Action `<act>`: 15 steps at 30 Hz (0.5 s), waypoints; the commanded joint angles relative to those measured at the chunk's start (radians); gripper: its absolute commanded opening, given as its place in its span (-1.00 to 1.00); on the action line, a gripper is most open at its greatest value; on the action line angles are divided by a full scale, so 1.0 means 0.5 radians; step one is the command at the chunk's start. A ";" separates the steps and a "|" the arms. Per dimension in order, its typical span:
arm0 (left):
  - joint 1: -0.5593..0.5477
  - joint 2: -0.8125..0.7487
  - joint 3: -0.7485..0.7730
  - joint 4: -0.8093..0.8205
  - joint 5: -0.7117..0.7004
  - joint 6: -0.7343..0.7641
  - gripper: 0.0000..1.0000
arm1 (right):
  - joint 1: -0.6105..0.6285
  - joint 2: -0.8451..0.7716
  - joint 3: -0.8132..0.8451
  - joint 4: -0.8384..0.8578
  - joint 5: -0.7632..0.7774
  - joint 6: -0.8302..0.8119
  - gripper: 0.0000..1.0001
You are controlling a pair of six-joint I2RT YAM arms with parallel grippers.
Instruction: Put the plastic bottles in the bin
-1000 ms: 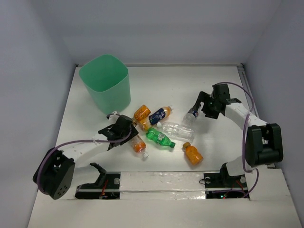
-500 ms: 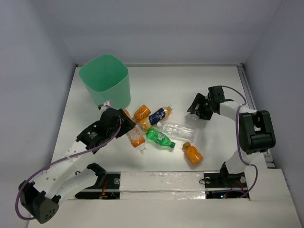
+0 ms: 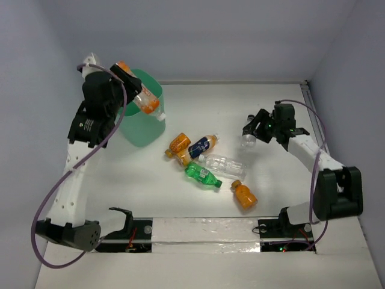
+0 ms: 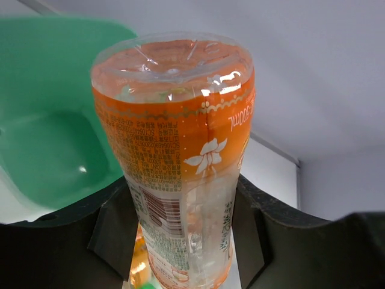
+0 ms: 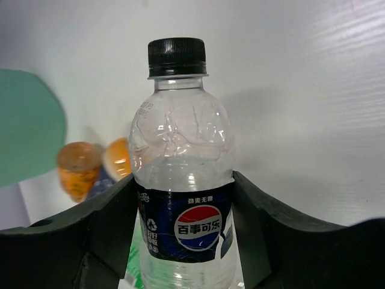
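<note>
Overhead, I count seven plastic bottles: three orange, one blue-labelled bottle (image 3: 201, 145), one green bottle (image 3: 203, 175), one large clear bottle (image 3: 224, 164), one small clear bottle (image 3: 248, 140); five lie on the worktop (image 3: 271, 102). One bin (image 3: 144, 123).

The left pincer (image 3: 133, 89) clamps an orange bottle (image 3: 141, 98) above the bin's rim. The right pincer (image 3: 255, 129) clamps the small clear bottle.

Left wrist: pads (image 4: 114, 229) tight on the orange bottle (image 4: 180, 150), "mL" legible.

Right wrist: pads (image 5: 111, 229) tight on the small clear bottle (image 5: 183, 180); black cap, Pepsi roundel, 百事可乐.
</note>
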 commanded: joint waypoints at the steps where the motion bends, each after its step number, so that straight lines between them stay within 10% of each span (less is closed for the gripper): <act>1: 0.121 0.154 0.286 0.120 0.017 0.231 0.00 | 0.013 -0.313 0.105 -0.060 0.049 -0.017 0.14; 11: 0.547 0.467 0.290 0.469 -0.029 0.356 0.09 | 0.432 -0.657 0.549 -0.253 0.027 0.081 0.15; 15: 0.575 0.501 0.318 0.457 0.066 0.412 0.69 | 0.757 -0.455 0.905 -0.247 0.162 0.139 0.17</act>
